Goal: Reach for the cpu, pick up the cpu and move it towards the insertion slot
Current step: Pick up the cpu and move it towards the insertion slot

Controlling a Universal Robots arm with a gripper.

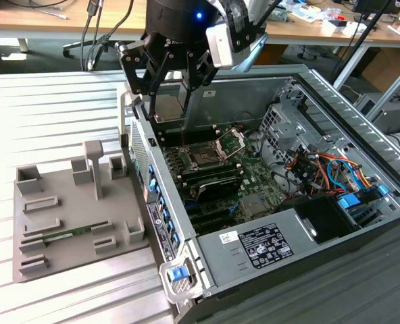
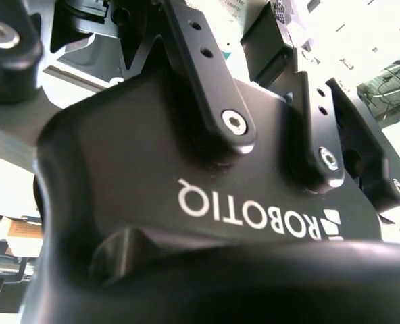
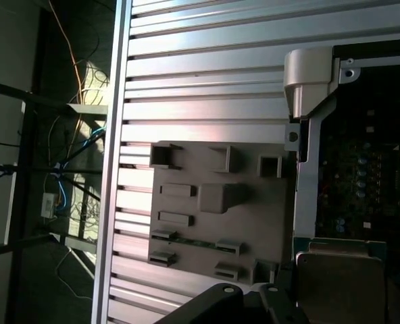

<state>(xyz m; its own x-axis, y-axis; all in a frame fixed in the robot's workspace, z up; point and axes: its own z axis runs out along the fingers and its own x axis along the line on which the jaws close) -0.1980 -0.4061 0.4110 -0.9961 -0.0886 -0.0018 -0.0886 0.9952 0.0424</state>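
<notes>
the gripper (image 1: 180,94) hangs over the open computer case, grasping the cpu (image 3: 338,280), to one side of the socket (image 1: 205,156), likely for lining up.

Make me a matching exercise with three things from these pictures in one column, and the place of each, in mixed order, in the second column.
Things:
1. the cpu
2. the insertion slot
3. the memory stick

Places:
a. lying in the grey tray
b. on the green motherboard
c. held in the claw

Pairs: 1-c, 2-b, 3-a
</notes>
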